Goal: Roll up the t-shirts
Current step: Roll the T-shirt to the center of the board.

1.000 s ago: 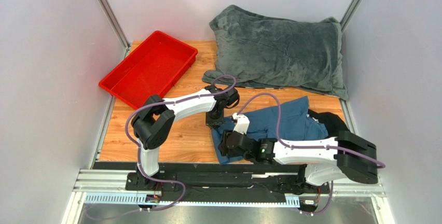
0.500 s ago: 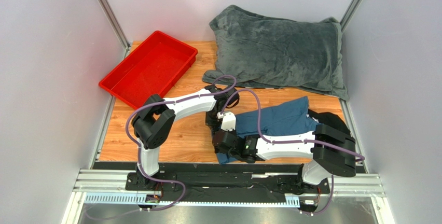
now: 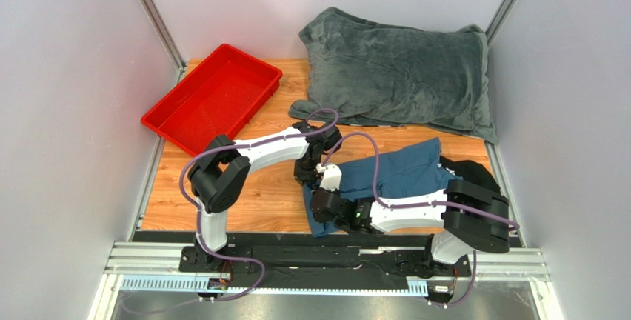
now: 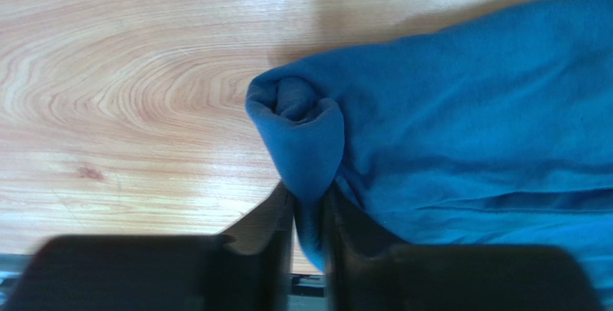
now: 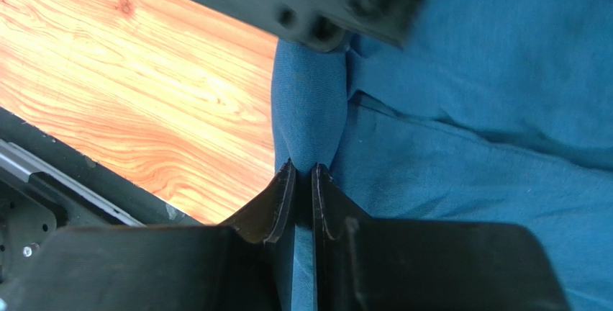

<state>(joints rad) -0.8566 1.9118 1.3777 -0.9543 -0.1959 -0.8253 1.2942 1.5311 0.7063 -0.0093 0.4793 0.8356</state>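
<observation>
Now, teal t-shirt [image 3: 400, 172]: lies spread and rumpled on the right half of the wooden tabletop [image 3: 259, 201], close to the arms' bases. It is well apart from the red tray [image 3: 215, 98] and just in front of the grey plush blanket [image 3: 400, 75].
Rolled edge [image 4: 291, 106]: the shirt's left margin is curled into a small, loose tube, and its open end faces the left wrist camera.
Left gripper [image 4: 308, 199]: fingers nearly together, nipping a thin fold of cloth at the far end of the rolled edge.
Right gripper [image 5: 302, 170]: fingers pressed close on the same curled margin, nearer the table's front. The left gripper shows just beyond it in the right wrist view.
Step in hand: probably the start of the roll, with the margin held at two points so it can be turned over toward the shirt's right side.
Handling: light, limp cotton with no stiffness. It will likely sag between the two grips and drag on the wood rather than slide, and a loose roll may fall open once released.
Where to hold: at the two ends of the rolled edge, taking every layer of the tube and not only the outer skin.
Risk: an uneven pull could cone the roll or bunch its middle.
</observation>
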